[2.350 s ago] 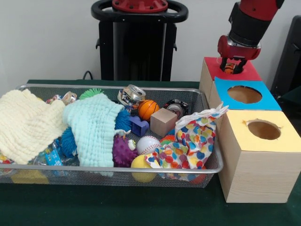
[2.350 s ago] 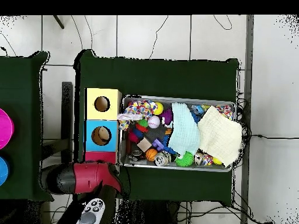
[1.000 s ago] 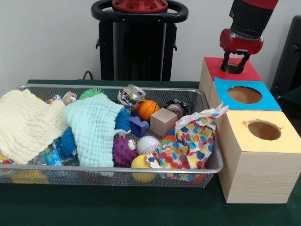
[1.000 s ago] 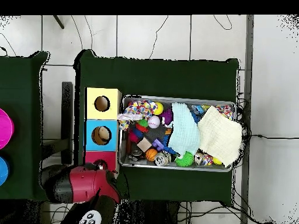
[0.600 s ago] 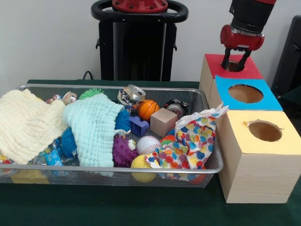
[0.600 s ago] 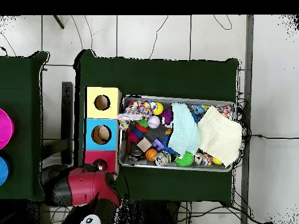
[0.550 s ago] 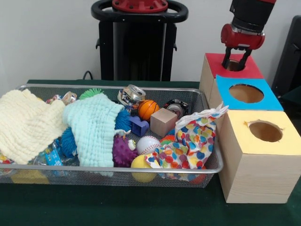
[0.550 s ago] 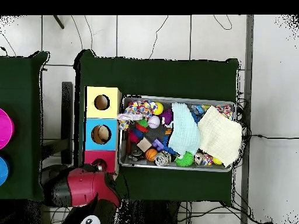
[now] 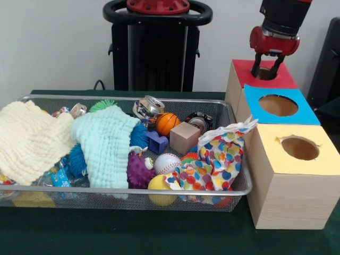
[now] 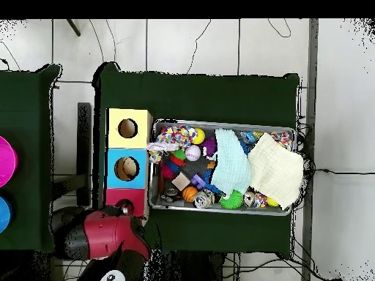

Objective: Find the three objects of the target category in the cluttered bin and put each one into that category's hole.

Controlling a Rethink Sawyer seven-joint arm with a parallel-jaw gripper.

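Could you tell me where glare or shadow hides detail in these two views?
Front view: even light; the shiny crushed metal can glints, and the red-topped wooden box has a dark hole under the open end effector. Overhead view: the pale floor looks washed out, while the dark green table cloth shows no texture.

**Count of things in and beside the bin**

1 wire mesh bin sits on the bench. Beside it stand 3 boxes with holes: 1 red-topped box, 1 blue-topped box, 1 yellow-topped box. In the bin lie 3 cloths: 1 cream cloth, 1 pale green cloth, 1 spotted cloth. Also 1 small basketball, 1 baseball, 1 purple spiky ball, 1 wooden cube, 1 purple block.
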